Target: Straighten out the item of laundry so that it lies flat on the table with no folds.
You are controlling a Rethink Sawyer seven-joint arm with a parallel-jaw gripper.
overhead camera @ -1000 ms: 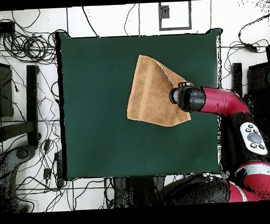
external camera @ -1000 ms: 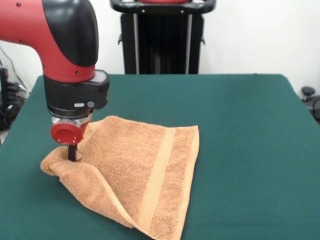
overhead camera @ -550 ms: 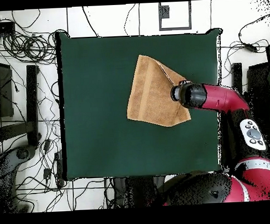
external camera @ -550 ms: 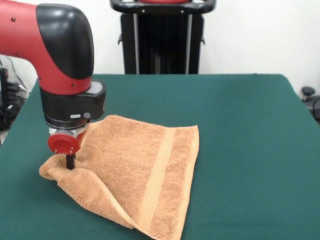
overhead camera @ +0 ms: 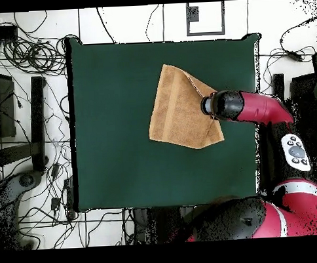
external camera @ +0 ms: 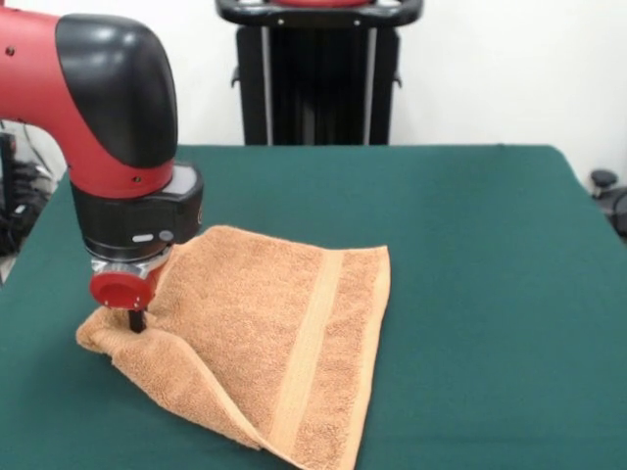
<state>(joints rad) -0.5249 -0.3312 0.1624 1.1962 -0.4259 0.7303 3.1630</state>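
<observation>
The item of laundry point(external camera: 284, 333), an orange-tan towel with a woven band, lies on the green table point(external camera: 470, 294), with one layer folded over along its near-left edge. My gripper point(external camera: 137, 321) reaches down at the towel's left corner. Its dark fingers stand together, pressed into the bunched cloth there. In the overhead view, the towel point(overhead camera: 176, 110) sits right of the table's point(overhead camera: 108, 126) middle. The arm's wrist covers the gripper point(overhead camera: 214, 107) at the towel's right edge, so the fingers are hidden there.
A black stand point(external camera: 318, 69) rises behind the table's far edge. The held corner lies close to the table's left edge in the front view. Cables point(overhead camera: 27, 57) and black posts point(overhead camera: 38, 116) lie on the floor around the table.
The arm has come down a little in the front view. The towel's held corner has dipped slightly with it. The rest of the towel has stayed put.
</observation>
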